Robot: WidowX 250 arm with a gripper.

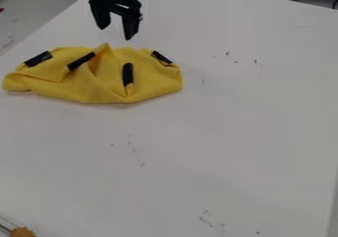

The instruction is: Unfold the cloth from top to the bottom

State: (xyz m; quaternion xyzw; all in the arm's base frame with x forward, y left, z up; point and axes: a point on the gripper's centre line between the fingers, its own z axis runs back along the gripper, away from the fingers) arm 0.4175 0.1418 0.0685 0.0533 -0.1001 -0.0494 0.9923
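Tan thing [23,232], cut off; bunched yellow cloth [72,90], underside hidden; tool [116,32] spread apart.

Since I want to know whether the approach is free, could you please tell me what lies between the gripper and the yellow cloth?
In the camera view, only bare white tabletop shows between the gripper and the yellow cloth.

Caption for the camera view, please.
The tool hangs open just beyond a crumpled yellow cloth with black strips on a white table.
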